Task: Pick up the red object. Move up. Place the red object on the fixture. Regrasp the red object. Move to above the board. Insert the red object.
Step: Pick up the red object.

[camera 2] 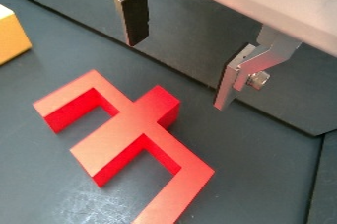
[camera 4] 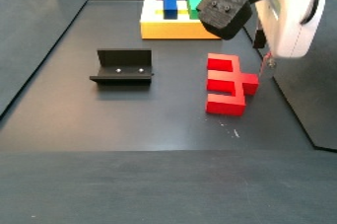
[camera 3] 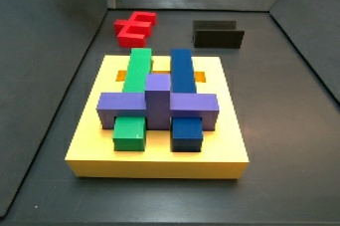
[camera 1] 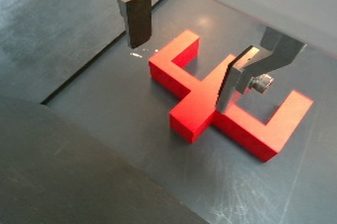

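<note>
The red object [camera 1: 211,95] [camera 2: 125,134] lies flat on the dark floor, a blocky bar with stubs. One side view shows it [camera 3: 133,28] [camera 4: 231,83] near the right wall. My gripper [camera 1: 182,73] [camera 2: 178,70] hovers over it, open, with nothing between the silver fingers [camera 1: 136,21]. One fingertip [camera 4: 267,60] hangs well above the piece. The black fixture [camera 3: 220,36] [camera 4: 122,68] stands apart on the floor. The yellow board [camera 3: 93,140] [camera 4: 152,29] carries green, blue and purple blocks.
A corner of the yellow board [camera 2: 11,33] shows in a wrist view. A floor seam [camera 1: 79,80] [camera 2: 263,119] runs close to the red object. Enclosure walls [camera 3: 54,31] [camera 4: 39,40] bound the floor. The arm's white body [camera 4: 290,16] hangs over the right side.
</note>
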Controlling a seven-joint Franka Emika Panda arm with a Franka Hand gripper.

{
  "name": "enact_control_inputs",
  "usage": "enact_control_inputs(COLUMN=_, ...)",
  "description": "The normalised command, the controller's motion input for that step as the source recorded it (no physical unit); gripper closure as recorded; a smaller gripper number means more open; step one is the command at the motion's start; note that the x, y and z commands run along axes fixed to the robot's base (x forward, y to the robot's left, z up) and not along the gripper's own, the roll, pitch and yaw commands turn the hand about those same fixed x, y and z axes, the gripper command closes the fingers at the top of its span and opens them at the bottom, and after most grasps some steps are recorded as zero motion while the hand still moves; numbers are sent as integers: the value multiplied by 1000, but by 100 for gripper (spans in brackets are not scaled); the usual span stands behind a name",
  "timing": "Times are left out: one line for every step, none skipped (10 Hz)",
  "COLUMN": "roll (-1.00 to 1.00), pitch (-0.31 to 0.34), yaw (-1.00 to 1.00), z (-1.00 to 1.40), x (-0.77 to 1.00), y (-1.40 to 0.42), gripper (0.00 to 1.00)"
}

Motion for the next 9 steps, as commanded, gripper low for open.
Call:
enact_control_inputs(roll=36, pitch=0, yaw=0, z=-414, x=0, y=-54, gripper=0)
enact_control_inputs(roll=94, pitch=3, yaw=37, z=-431, x=0, y=-83, gripper=0)
enact_control_inputs(roll=134, pitch=16, yaw=29, z=-409, x=6, y=-171, gripper=0)
enact_control_inputs(roll=141, pitch=29, yaw=6, z=-351, x=0, y=-160, gripper=0)
enact_control_inputs(roll=123, pitch=23, yaw=0, z=-314, x=0, y=-120, gripper=0)
enact_control_inputs(roll=94, pitch=1, yaw=0, z=-303, x=0, y=-86, gripper=0)
enact_control_inputs(roll=84, pitch=0, yaw=0, z=-306, x=0, y=-49, gripper=0)
enact_control_inputs(roll=67, pitch=0, yaw=0, z=-289, x=-29, y=0, gripper=0)
enact_control_inputs(roll=29, pitch=0, yaw=0, z=-271, x=-23, y=0, gripper=0)
